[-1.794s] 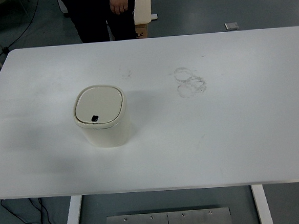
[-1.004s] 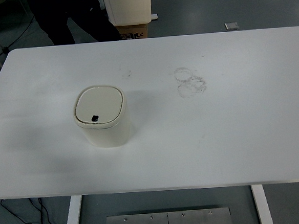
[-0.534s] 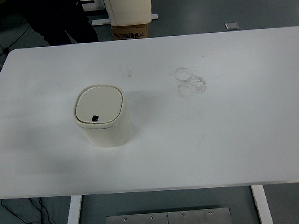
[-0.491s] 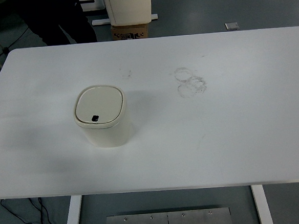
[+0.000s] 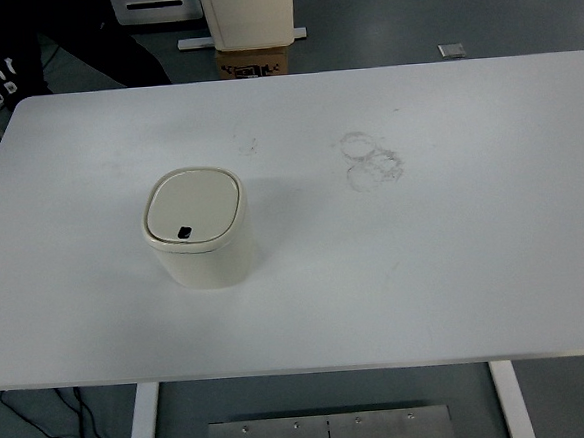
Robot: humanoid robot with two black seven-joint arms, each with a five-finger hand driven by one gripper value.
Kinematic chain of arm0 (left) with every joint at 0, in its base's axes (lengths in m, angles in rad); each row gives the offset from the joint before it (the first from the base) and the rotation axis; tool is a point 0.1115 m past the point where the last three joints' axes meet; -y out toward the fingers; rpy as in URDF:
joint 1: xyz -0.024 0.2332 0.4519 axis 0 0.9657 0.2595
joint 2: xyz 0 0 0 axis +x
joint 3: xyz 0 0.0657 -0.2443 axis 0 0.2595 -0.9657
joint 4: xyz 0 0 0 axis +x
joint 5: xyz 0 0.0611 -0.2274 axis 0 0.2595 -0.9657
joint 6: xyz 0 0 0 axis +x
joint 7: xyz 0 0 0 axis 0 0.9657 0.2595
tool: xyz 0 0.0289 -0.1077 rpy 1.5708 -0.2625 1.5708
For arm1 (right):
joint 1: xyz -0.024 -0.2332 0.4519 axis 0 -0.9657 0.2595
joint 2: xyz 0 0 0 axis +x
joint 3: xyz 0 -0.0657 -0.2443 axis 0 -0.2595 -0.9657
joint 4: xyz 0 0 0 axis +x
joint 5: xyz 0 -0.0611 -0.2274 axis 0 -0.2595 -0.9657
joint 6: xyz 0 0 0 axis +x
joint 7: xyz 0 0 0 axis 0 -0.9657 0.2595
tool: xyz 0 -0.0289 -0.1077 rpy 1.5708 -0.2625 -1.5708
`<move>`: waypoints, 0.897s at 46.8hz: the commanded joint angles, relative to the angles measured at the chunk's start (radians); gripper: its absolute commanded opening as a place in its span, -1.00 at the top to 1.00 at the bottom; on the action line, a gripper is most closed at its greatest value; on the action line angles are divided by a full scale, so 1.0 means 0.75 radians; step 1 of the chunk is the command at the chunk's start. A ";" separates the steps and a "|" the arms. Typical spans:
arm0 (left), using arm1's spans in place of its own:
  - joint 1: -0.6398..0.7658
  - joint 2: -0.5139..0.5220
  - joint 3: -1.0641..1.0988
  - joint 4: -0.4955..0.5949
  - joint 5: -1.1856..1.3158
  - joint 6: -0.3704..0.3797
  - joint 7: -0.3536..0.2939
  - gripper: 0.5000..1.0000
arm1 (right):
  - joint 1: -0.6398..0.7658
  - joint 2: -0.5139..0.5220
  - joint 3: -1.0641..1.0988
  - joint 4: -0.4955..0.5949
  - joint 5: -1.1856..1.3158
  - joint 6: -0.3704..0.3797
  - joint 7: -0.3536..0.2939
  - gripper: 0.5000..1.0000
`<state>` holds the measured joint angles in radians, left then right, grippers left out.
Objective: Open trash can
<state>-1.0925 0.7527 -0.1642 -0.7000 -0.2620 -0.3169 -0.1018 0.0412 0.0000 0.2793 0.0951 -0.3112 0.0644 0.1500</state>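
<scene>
A small cream trash can [image 5: 199,231] stands upright on the white table [image 5: 425,250], left of the middle. Its rounded square lid [image 5: 193,206] lies flat and closed, with a small dark button [image 5: 185,231] at the near edge. My left hand shows beyond the table's far left corner in the top view.
Faint ring-shaped smudges [image 5: 370,158] mark the table right of centre. A person in dark clothing [image 5: 20,53] is at the far left corner beyond the table. A cream cabinet [image 5: 249,9] and a cardboard box [image 5: 253,61] stand behind the far edge. A metal plate [image 5: 329,435] sits below the near edge.
The person behind the table has walked from the far middle to the far left corner. The trash can has not moved and its lid stays closed.
</scene>
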 commanded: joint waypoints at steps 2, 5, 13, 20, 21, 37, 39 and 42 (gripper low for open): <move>-0.004 0.033 0.035 -0.016 0.000 0.001 -0.001 -1.00 | 0.000 0.000 0.000 0.000 0.000 0.000 0.000 -0.97; 0.006 0.048 0.051 -0.018 0.002 0.001 -0.001 -1.00 | 0.000 0.000 0.000 0.000 0.000 0.000 0.000 -0.97; -0.004 0.131 0.108 -0.024 0.034 -0.009 -0.001 -1.00 | 0.000 0.000 0.000 0.000 0.000 0.000 0.000 -0.97; -0.049 0.185 0.106 -0.089 0.147 -0.013 -0.001 -1.00 | 0.000 0.000 0.000 0.000 0.000 0.000 0.000 -0.97; -0.055 0.187 0.106 -0.101 0.167 -0.013 -0.001 -1.00 | 0.000 0.000 0.000 0.000 0.000 0.000 0.000 -0.97; -0.075 0.164 0.108 -0.202 0.329 -0.173 -0.001 -1.00 | 0.000 0.000 0.000 0.000 0.000 0.000 0.000 -0.97; -0.071 0.162 0.108 -0.210 0.329 -0.193 -0.001 -1.00 | 0.000 0.000 0.000 0.000 0.000 0.000 0.000 -0.97; -0.065 0.152 0.108 -0.228 0.329 -0.201 -0.001 -1.00 | 0.000 0.000 0.000 0.000 0.000 0.000 0.000 -0.97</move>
<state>-1.1462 0.8741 -0.0841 -0.8593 -0.0152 -0.4604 -0.1027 0.0414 0.0000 0.2792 0.0951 -0.3115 0.0644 0.1504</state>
